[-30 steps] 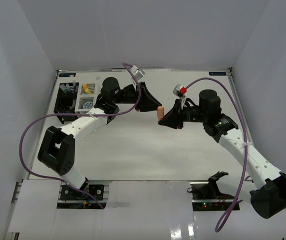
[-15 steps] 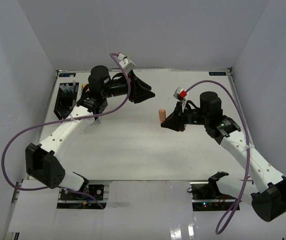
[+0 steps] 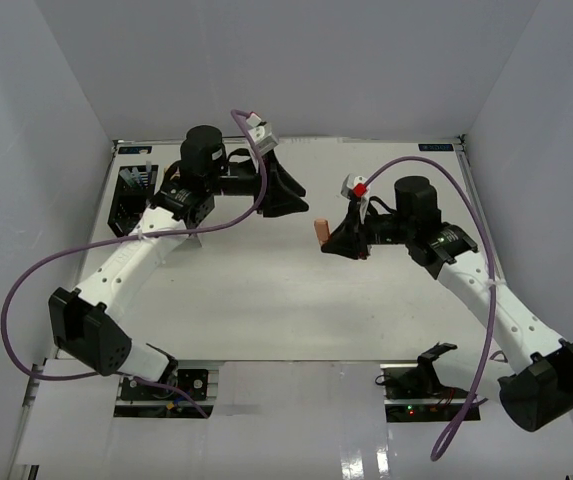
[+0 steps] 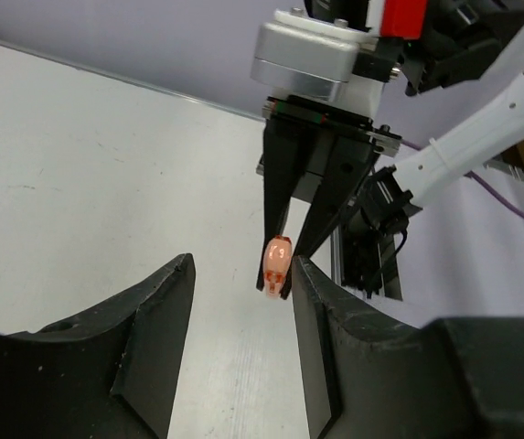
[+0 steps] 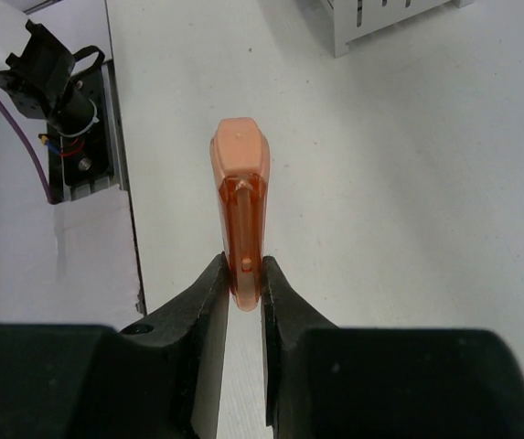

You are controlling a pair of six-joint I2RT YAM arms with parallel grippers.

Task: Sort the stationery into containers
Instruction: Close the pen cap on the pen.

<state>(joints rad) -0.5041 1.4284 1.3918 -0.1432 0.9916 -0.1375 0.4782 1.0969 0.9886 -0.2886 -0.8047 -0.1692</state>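
Right gripper (image 5: 243, 274) pinched tight on orange marker (image 5: 240, 183), held above table (image 3: 266, 300), marker's free end jutting ahead of fingertips. Left gripper (image 4: 240, 270) half-spread, empty, facing it across small gap. Black organizer (image 3: 129, 195) behind left gripper, at far-left table edge. Open table beneath both grippers. White walls around.

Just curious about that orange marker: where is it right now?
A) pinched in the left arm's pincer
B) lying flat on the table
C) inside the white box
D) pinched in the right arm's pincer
D: the right pincer is shut on the orange marker, while the left pincer stands open and holds nothing.
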